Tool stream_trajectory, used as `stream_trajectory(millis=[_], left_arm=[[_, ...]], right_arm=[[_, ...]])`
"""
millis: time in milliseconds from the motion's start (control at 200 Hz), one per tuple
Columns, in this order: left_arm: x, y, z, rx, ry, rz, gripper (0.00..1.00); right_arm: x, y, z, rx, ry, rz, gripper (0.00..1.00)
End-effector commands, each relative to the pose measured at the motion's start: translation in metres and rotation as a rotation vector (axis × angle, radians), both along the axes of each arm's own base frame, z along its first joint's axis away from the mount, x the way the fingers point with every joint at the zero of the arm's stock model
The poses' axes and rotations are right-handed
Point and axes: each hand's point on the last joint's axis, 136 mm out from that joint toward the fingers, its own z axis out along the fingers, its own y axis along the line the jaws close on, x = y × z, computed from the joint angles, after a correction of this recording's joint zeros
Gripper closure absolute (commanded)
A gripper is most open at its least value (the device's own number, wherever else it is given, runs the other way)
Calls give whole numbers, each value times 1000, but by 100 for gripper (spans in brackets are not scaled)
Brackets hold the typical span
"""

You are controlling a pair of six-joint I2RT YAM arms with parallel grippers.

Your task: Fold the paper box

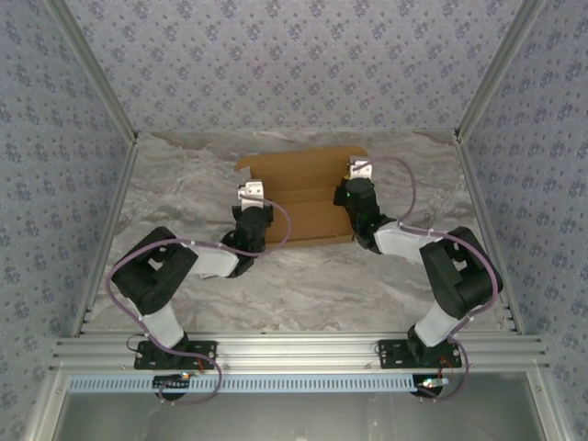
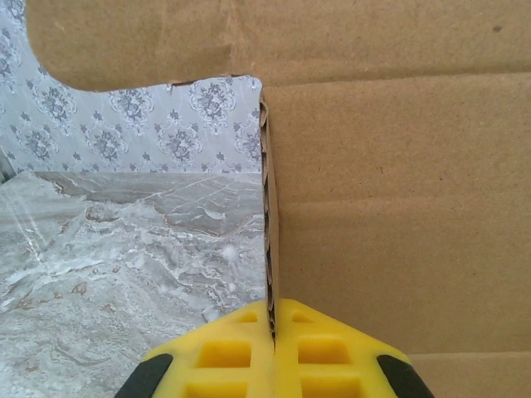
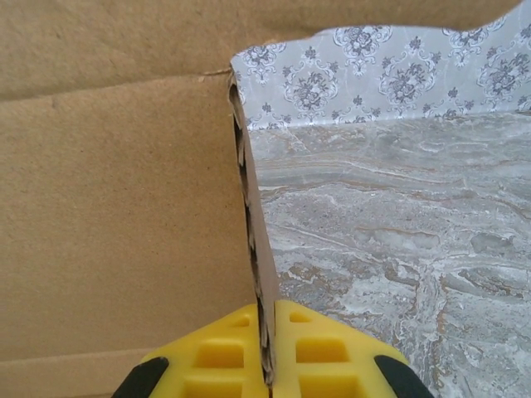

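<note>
Paper box (image 1: 299, 184) lying toward far middle of worktop (image 1: 312, 285), left gripper (image 2: 272, 319) and right gripper (image 3: 267, 323) each clamped on a side flap edge. Looks light, stiff, bending only at creases; grip flap edges.

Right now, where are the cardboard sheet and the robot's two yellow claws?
paper box (image 1: 303, 186): top view, its flat brown middle.
left gripper (image 2: 272, 325): left wrist view, between fingertips clamping the box edge.
right gripper (image 3: 267, 330): right wrist view, between fingertips clamping the box edge.
</note>
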Motion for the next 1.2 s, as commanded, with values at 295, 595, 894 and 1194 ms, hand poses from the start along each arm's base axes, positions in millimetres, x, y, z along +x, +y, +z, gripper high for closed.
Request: stream_trajectory(millis=[295,595,894,1194], left_arm=[[-28,1,-36,129,40,-39,96],[-45,-3,-44,184,27,-66,95],[-56,5,-55,196,30,-58,95],[-57,3,-48,211,15,-56,96]], right_arm=[[-45,17,-28,6,-18,87,92],[-68,4,-46,-3,2,35,91],[-85,-12,-68,23,68,-70,91],[-86,-18,-61,16,73,-98,89]])
